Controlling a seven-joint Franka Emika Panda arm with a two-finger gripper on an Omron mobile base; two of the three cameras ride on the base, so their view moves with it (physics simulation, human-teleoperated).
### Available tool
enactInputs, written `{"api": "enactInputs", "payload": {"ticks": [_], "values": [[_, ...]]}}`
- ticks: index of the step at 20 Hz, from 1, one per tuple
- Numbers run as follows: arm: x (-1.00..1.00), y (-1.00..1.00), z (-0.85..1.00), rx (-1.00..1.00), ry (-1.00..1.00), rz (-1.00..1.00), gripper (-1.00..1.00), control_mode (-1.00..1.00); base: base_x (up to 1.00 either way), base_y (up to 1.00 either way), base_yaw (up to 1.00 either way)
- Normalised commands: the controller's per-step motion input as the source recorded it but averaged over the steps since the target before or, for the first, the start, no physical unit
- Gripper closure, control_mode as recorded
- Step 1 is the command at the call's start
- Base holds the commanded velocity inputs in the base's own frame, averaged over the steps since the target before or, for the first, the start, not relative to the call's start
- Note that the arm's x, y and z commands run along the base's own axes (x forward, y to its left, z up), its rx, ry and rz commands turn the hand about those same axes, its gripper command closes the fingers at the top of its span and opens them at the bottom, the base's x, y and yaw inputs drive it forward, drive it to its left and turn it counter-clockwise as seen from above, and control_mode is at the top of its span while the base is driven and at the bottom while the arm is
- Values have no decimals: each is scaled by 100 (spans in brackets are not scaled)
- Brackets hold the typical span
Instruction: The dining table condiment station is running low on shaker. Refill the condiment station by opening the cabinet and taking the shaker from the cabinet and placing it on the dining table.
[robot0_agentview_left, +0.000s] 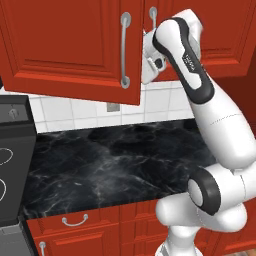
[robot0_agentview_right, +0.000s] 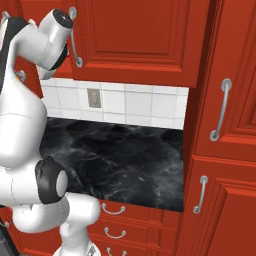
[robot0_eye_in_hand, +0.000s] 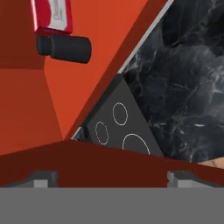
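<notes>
A dark cylindrical shaker (robot0_eye_in_hand: 64, 48) was seen in the hand view inside the cabinet (robot0_agentview_left: 70, 45), on the orange-red interior. Its body was near-black and matte, with a rounded end at one side and a flat, slightly stepped end at the other. Its long axis was laid nearly across the hand view, with the rounded end toward the right of that picture and tipped slightly downward; because that view rolls with the hand, whether the shaker stood upright or lay on its side in the room could not be told. Just beside it, touching or nearly so, a red and white box (robot0_eye_in_hand: 51, 16) was seen, with lettering too small to be read.

The cabinet door was shown swung open in the left base view, with its long silver bar handle (robot0_agentview_left: 124, 50) toward its free edge. The arm was raised to the cabinet opening at the right of that door. The gripper (robot0_eye_in_hand: 107, 177) was seen with its two finger tips (robot0_eye_in_hand: 41, 180) spread wide at the bottom of the hand view, with nothing held between them, and a dark red cabinet edge was seen just beyond them, well apart from the shaker.

Below the cabinet, a black marble worktop (robot0_agentview_right: 120, 155) backed by white tiles (robot0_agentview_right: 135, 105) was shown. A black stove (robot0_agentview_left: 10, 165) with white ring markings was placed at the left.
</notes>
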Motion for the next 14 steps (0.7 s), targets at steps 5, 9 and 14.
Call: {"api": "enactInputs", "payload": {"ticks": [5,9,14], "values": [[-55,53,0,0,9,26,-100,-100,0,0,0],[-99,53,-2,0,2,33,-100,-100,0,0,0],[-100,59,-17,0,-1,36,-100,-100,0,0,0]]}}
